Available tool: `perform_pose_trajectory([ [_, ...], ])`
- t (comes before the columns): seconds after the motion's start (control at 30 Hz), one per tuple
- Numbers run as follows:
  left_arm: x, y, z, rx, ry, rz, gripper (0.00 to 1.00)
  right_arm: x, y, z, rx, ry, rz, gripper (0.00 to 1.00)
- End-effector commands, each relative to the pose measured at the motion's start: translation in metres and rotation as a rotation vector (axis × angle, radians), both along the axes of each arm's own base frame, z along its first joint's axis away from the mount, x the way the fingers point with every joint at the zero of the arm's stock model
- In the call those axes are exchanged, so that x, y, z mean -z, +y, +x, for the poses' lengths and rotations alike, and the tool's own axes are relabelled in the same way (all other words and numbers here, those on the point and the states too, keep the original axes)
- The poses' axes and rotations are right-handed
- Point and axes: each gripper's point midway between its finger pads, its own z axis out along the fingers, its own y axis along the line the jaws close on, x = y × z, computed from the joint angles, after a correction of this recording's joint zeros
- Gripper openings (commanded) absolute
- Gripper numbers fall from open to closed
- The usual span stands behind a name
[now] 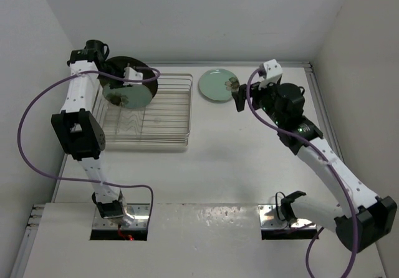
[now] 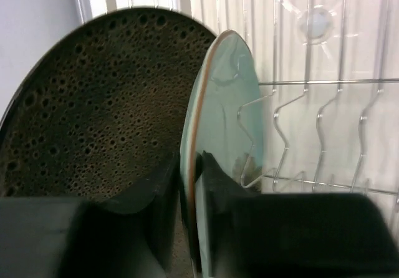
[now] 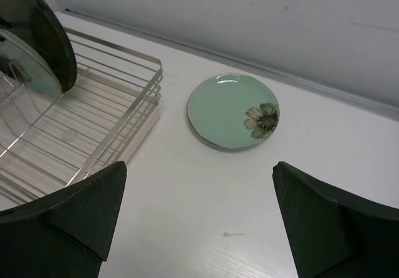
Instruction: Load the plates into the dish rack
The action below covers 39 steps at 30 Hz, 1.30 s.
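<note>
The top camera looks down from above the near edge, taking in the whole table [image 1: 237,166]. The left wrist camera sits tight against the dark brown plate [image 2: 93,116] standing in the dish rack [image 2: 324,134]. The right wrist camera looks from farther off, facing far and left. All three views share that rack and plate.

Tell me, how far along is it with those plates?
Done: brown plate stands in the rack. In hand: first green plate beside it, left gripper straddling its rim. Left: second green plate lies on the table, open right gripper facing it.
</note>
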Motion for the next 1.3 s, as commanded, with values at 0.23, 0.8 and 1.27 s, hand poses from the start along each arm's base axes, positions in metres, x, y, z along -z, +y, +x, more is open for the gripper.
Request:
perform_pose_trajectory([
  [0.23,-0.085,0.009,0.036,-0.11,-0.25,-0.095,0.65,0.047,-0.021,0.069,0.294,0.358,0.263,0.99],
  [0.8,-0.158,-0.007,-0.021,-0.255,-0.172,-0.283,0.72,0.232,-0.045,0.205,0.615,0.778,0.861,0.75],
  [1.27,-0.178,-0.012,-0.038,-0.298,-0.141,-0.337,0.73,0.347,-0.012,0.226,0.804,1.008,0.957,0.6],
])
